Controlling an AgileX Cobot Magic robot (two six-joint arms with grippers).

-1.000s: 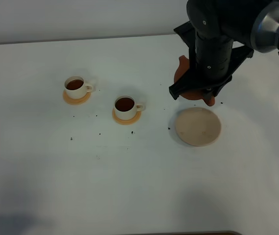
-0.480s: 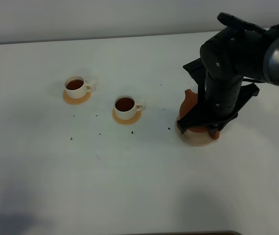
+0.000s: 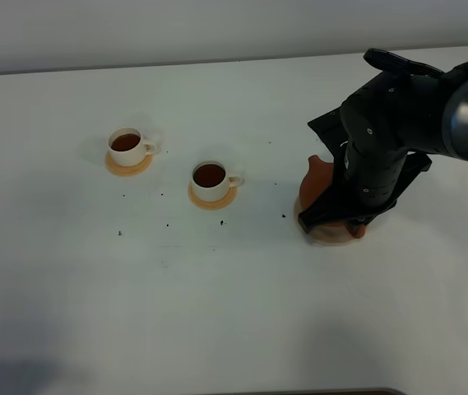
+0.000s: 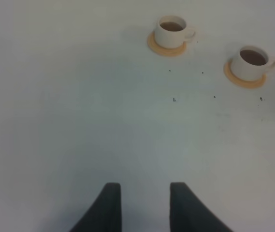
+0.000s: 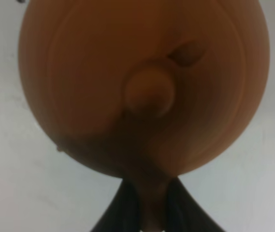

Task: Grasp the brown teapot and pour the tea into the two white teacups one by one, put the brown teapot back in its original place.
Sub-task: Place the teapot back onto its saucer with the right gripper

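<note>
The brown teapot (image 3: 314, 178) (image 5: 142, 87) sits low over the pale saucer (image 3: 331, 239), its original place; I cannot tell whether they touch. My right arm hides most of both from above. The right gripper (image 5: 149, 212) is shut on the teapot's loop handle, with the knobbed lid directly under the wrist camera. Two white teacups (image 3: 127, 144) (image 3: 210, 178), both holding dark tea, stand on orange coasters to the left. The left wrist view shows them too (image 4: 171, 30) (image 4: 251, 62), far beyond my left gripper (image 4: 146, 208), which is open and empty.
Small dark specks (image 3: 168, 224) lie scattered on the white table (image 3: 217, 313) around the cups and near the saucer. The table's far edge meets a grey wall (image 3: 135, 33).
My right arm has carried the teapot from behind the saucer forward and down onto it, so the saucer is now mostly covered. The cups have not moved.
</note>
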